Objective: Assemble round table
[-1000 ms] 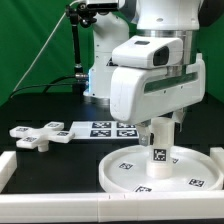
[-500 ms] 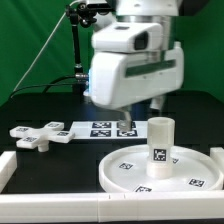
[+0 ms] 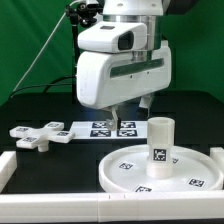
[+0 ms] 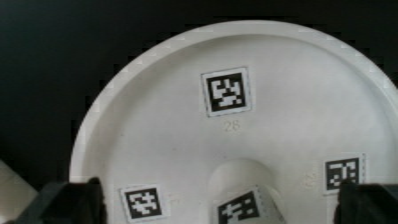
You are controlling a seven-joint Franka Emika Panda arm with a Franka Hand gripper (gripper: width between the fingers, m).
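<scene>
The large round disc [image 3: 128, 172] lies flat at the front right of the black table. The short thick post [image 3: 160, 146] stands upright on its middle, tags facing out. The cross-shaped piece [image 3: 37, 135] lies on the table at the exterior view's left. My gripper [image 3: 130, 107] hangs above the disc's left part, to the exterior view's left of the post and apart from it. In the wrist view the disc [image 4: 231, 60] fills the picture and the post's lower part shows between my dark fingers [image 4: 71, 203]. The gripper [image 4: 222, 205] is open and empty.
The marker board [image 3: 104, 128] lies flat behind the disc, beyond my gripper. A low white rail [image 3: 60, 208] runs along the table's front, with side pieces at the left [image 3: 7, 166] and right [image 3: 217, 156]. A black stand [image 3: 78, 45] rises at the back.
My gripper, which stood around the post one second ago, has let it go, risen and moved to the exterior view's left. The post stays upright on the disc.
</scene>
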